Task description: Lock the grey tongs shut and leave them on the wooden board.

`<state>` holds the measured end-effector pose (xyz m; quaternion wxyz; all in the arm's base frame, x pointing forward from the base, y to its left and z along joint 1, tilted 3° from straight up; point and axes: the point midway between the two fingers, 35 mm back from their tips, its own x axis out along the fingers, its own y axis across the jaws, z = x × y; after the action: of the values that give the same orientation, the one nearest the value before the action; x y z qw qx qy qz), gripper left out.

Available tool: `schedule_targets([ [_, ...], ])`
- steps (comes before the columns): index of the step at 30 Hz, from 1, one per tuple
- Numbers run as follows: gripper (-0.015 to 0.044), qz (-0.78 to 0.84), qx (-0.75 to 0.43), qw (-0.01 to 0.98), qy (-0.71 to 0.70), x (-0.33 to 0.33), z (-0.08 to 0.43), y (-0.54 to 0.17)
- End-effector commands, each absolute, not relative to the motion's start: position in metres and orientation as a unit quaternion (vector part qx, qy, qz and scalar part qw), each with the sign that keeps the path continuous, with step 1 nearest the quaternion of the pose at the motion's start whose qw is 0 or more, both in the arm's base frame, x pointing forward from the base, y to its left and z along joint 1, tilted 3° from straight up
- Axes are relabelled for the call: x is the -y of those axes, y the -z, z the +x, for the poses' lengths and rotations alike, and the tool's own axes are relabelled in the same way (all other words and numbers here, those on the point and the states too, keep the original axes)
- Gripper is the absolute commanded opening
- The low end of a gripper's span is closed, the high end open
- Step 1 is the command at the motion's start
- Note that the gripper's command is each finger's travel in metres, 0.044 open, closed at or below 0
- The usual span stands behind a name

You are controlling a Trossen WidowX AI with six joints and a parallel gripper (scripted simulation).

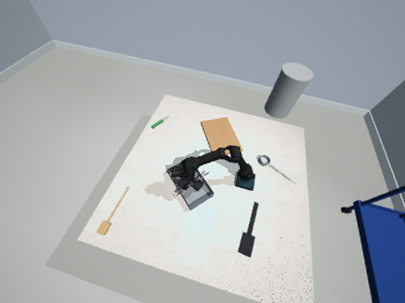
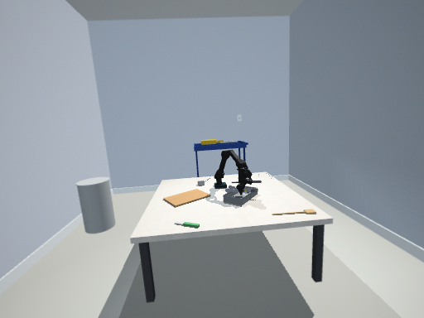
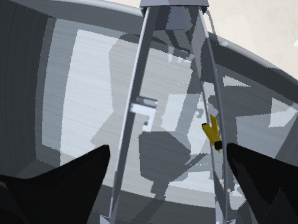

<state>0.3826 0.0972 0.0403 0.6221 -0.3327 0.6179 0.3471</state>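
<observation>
The grey tongs (image 3: 140, 60) (image 1: 205, 174) lie open across the roasting tin (image 1: 201, 199) (image 2: 234, 199) (image 3: 15, 75). In the wrist view their hinge is at the top edge, and the two arms spread towards the bottom. A hooked bracket sits on the left arm and a yellow piece (image 3: 212, 135) is by the right arm. My gripper (image 3: 169, 151) (image 1: 190, 184) (image 2: 241, 191) is wide open and empty above the tin. In the wrist view both arms of the tongs appear between my fingertips; contact cannot be told. The wooden board (image 1: 221, 133) (image 2: 186, 197) has nothing visible lying on it.
A black spatula (image 1: 246, 244), a strainer (image 1: 264, 160), a green-handled knife (image 1: 157, 124) (image 2: 191, 224) and a wooden spatula (image 1: 104, 227) (image 2: 310, 211) lie on the table. The arm's base (image 1: 245, 183) stands between tin and strainer.
</observation>
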Motion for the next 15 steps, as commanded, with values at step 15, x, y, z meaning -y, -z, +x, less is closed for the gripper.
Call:
schedule_targets([
  [15,0.0341,-0.333,-0.619,0.621,-0.347,-0.0970,0.3809,-0.0320],
])
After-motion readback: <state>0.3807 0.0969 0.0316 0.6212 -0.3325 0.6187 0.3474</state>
